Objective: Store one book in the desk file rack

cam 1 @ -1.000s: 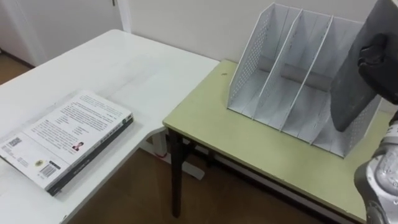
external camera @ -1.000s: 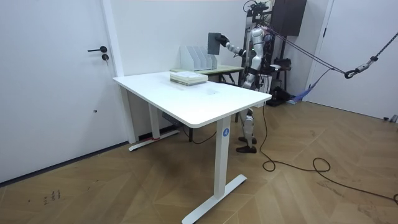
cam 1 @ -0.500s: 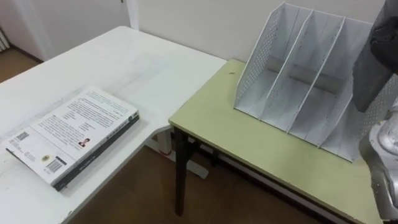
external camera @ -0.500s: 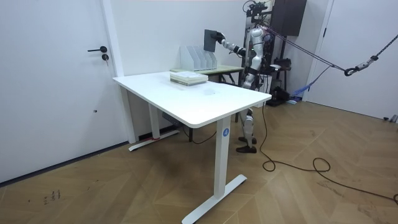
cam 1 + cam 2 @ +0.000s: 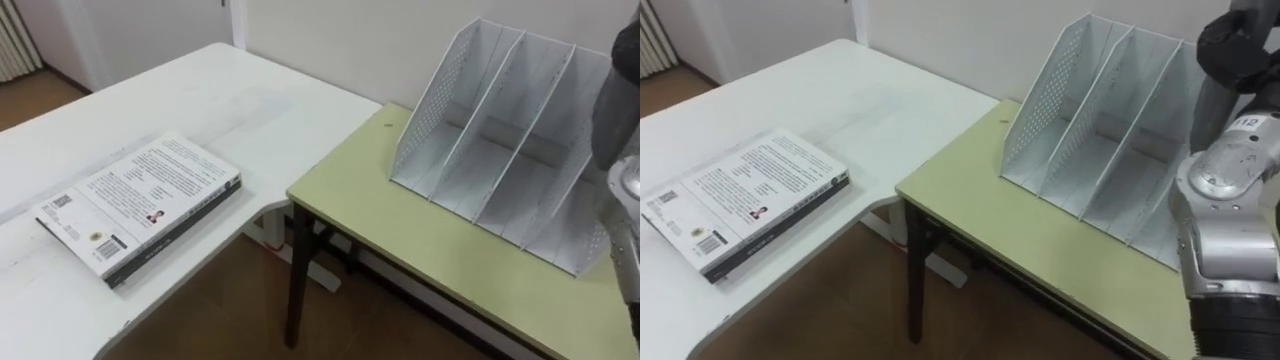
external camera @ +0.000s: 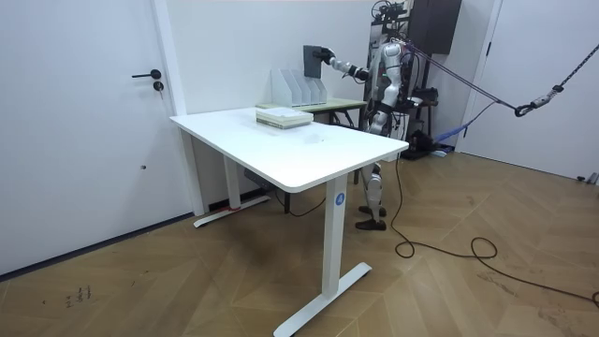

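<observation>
Grey book (image 5: 1208, 110), gripped upright in the curled fingers of the right hand (image 5: 1237, 45), hangs over the right end of the white file rack (image 5: 1045, 110). It is apparently held edge-down to slip between the dividers. Another book (image 5: 745, 200) lies flat on the white table (image 5: 840, 90).

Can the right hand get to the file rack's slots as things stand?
Probably yes. The right hand holds the dark book up by the right end of the file rack; its slots are empty and open-topped, with nothing in between.
</observation>
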